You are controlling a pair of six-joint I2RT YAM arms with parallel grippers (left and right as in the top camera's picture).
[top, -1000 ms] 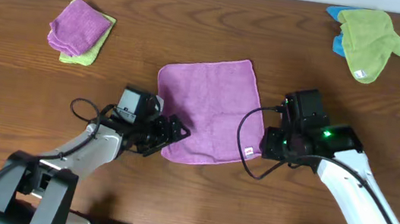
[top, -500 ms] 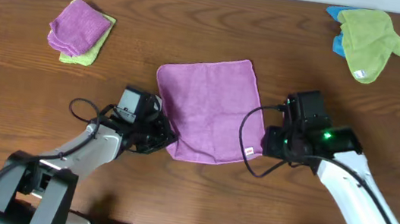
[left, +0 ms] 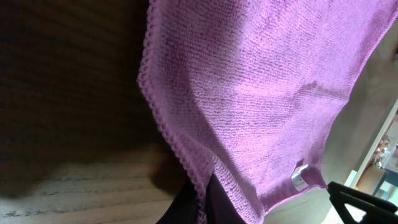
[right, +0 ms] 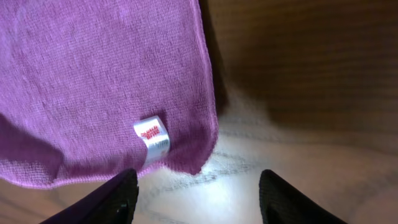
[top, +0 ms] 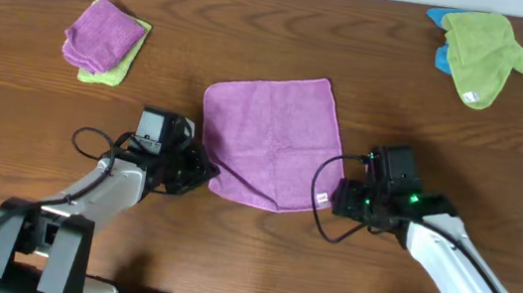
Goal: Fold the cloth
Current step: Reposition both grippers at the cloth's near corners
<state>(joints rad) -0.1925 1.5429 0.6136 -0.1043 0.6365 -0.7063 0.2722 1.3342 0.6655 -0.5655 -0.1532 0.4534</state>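
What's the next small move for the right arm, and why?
Probably ease the right gripper forward and shut it on the tagged corner of the cloth. Its jaws stand open with the white tag ahead, while the left gripper looks pinched on the other near corner; both corners need holding before the near edge is carried over.

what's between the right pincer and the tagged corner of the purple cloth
Only a strip of bare table, shown in the right wrist view; the open right pincer sits just short of the cloth, near its white tag.

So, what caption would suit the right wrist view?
White tag on the lilac square microfibre cloth, wooden table beneath, open jaws nearby.
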